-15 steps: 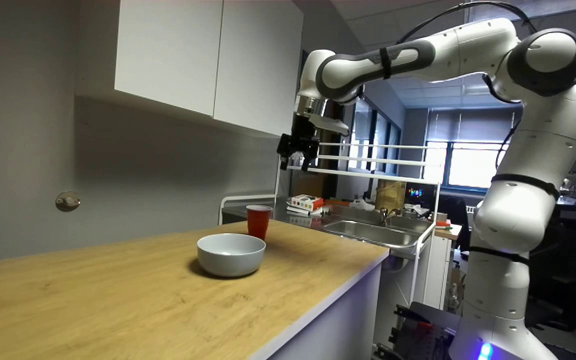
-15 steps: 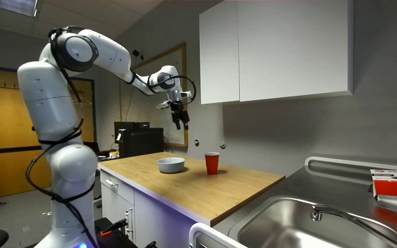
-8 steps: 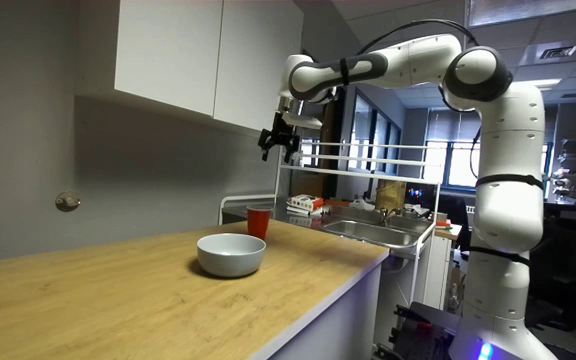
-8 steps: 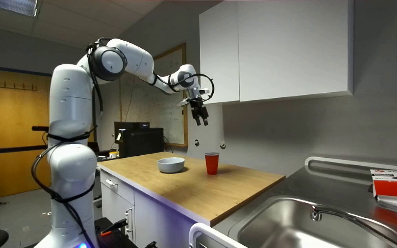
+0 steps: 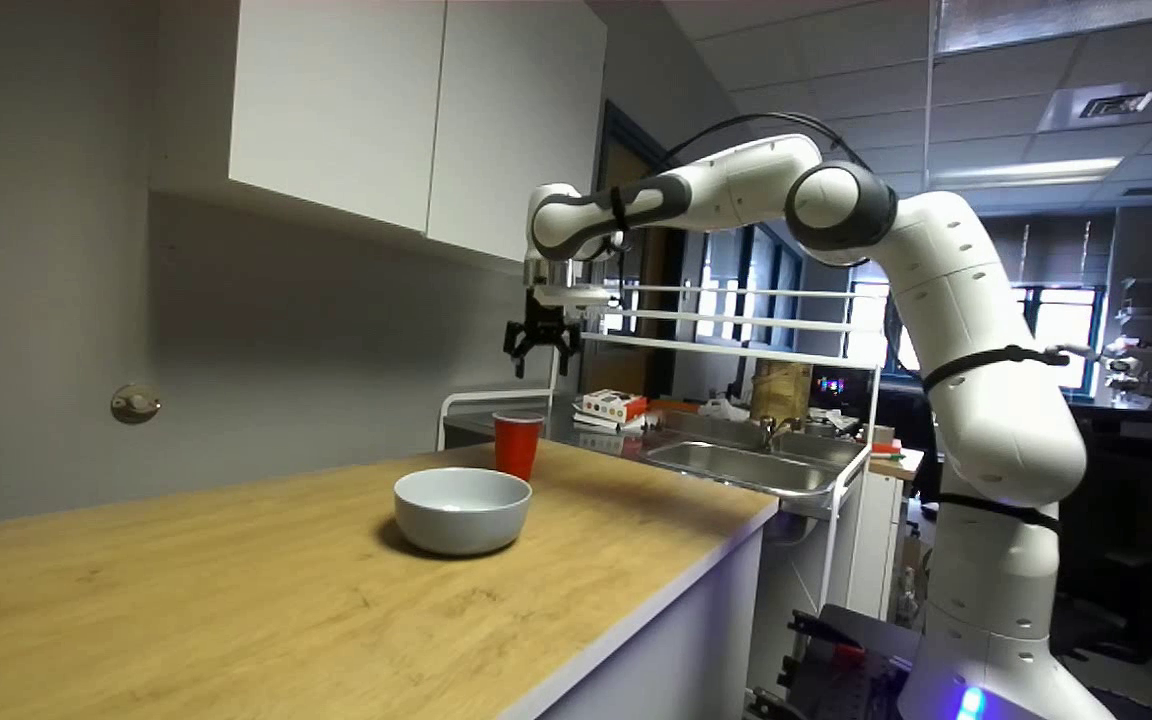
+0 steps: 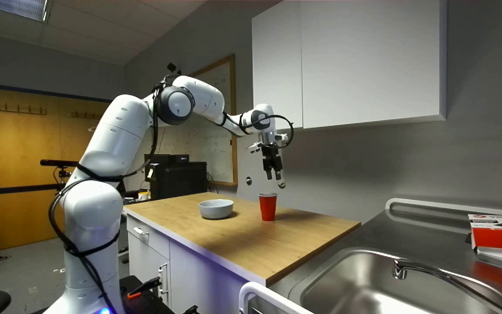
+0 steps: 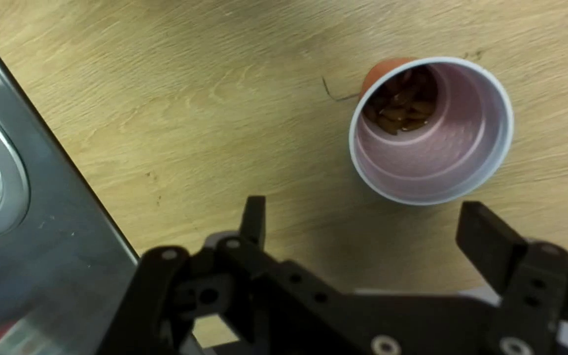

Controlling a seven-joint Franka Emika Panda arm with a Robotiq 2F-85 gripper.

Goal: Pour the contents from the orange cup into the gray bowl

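Observation:
The orange cup (image 5: pixel 516 450) stands upright on the wooden counter, behind the gray bowl (image 5: pixel 462 520); the cup (image 6: pixel 268 207) and the bowl (image 6: pixel 216 209) also show in the other-angle exterior view. My gripper (image 5: pixel 542 368) is open and empty, pointing down above the cup and apart from it; it also shows in an exterior view (image 6: pixel 274 176). In the wrist view the cup (image 7: pixel 432 162) has a pale inside, with brown pieces at its bottom, and lies beyond the open fingers (image 7: pixel 363 212), nearer the right finger. The bowl is out of the wrist view.
The wooden counter (image 5: pixel 236 590) ends beside a steel sink (image 6: pixel 364 279) with a faucet (image 6: pixel 434 272). White cabinets (image 5: pixel 416 110) hang on the wall near the arm. A white rack frame (image 5: pixel 716 350) stands by the sink. A red and white box (image 6: pixel 499 233) lies on the steel top.
My gripper has moved over toward the cup, first sideways and then down, and its tilt has become more upright. The cup and bowl have not moved.

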